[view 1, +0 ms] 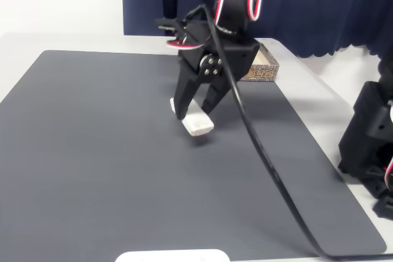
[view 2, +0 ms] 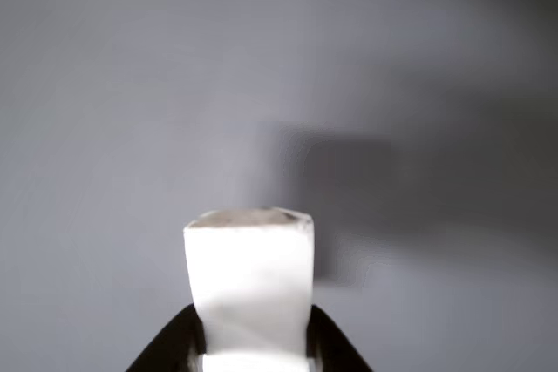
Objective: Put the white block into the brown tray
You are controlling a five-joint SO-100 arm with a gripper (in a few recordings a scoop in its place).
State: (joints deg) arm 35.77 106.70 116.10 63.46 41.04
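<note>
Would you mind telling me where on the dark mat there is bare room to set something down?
In the fixed view the dark mat is bare left of the gripper and the white block between its jaws, out to the mat's left edge. Right of the block the black cable crosses the mat. The back right corner, by the brown tray, is crowded.

My arm (view 1: pixel 236 4) is matte black plastic, blocky at the wrist, with red-and-white wires looping along its upper segment at top centre of the fixed view. Small pale screws dot the gripper (view 1: pixel 193 113) housing. Its two fingers (view 1: pixel 183 99) taper to points. A black cable (view 1: pixel 270 164) trails toward the lower right.
</note>
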